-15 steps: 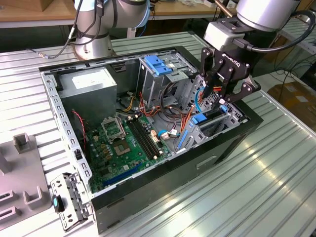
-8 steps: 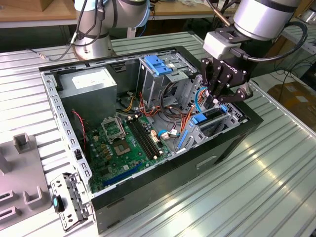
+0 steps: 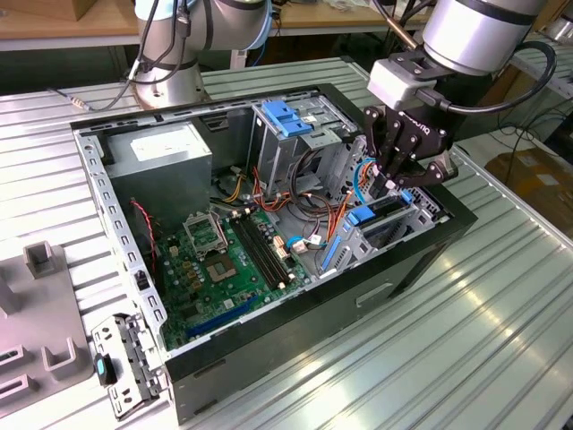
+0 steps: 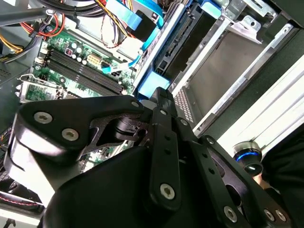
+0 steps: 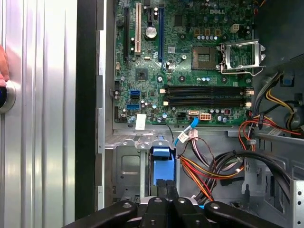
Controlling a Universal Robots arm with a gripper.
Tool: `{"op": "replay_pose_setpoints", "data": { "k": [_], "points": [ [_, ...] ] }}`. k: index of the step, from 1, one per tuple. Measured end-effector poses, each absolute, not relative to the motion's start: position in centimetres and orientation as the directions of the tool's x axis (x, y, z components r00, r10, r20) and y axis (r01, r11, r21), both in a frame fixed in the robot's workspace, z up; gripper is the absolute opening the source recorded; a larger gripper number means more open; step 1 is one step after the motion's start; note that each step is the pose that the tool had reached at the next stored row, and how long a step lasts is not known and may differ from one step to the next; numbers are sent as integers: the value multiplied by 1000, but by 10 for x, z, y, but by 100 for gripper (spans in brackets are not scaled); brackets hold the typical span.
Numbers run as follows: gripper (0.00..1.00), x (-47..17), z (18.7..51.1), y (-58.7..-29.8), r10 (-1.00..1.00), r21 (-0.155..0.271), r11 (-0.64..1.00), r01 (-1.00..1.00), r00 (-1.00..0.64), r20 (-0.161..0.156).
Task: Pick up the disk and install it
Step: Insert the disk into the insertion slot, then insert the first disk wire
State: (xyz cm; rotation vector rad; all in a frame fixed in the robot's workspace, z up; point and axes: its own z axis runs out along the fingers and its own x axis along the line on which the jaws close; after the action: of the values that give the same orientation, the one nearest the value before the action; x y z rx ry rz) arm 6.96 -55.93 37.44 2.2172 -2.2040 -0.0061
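"At the bay near the case's corner, what has the pincer [image 3: 391, 184] got?" asks the desk.

"Nothing that I can make out," says the photographer. "Its fingers [image 5: 161, 190] are drawn together, with the tips at the blue end of the disk [image 3: 383, 211]. The disk stands on edge in the bay [image 4: 228, 57], inside the case [image 3: 358, 296] on the worktop [image 3: 466, 358]."

"Why closed?"

"My reading is that closed fingers make one firm point for pressing the disk home, and the slot looks too narrow for spread ones. The disk is on edge because the bay takes it that way."

"What does each camera add?"

"The exterior view gives the whole case, with the arm over the corner on the exterior view's right and the board [image 3: 215, 260] and cables [image 3: 304, 193] alongside. The first wrist view looks along the fingers, which lie side by side with a hairline between them and the blue end just past them. The second wrist view gives the disk's dark connector edge between the grey bay walls. I cannot tell how deep it sits."
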Motion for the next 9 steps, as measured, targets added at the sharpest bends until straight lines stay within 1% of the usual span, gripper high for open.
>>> {"op": "replay_pose_setpoints", "data": {
  "k": [9],
  "points": [
    [11, 74, 374, -559, -1000, 14, -6, -1000, 6, 9]
  ]
}}
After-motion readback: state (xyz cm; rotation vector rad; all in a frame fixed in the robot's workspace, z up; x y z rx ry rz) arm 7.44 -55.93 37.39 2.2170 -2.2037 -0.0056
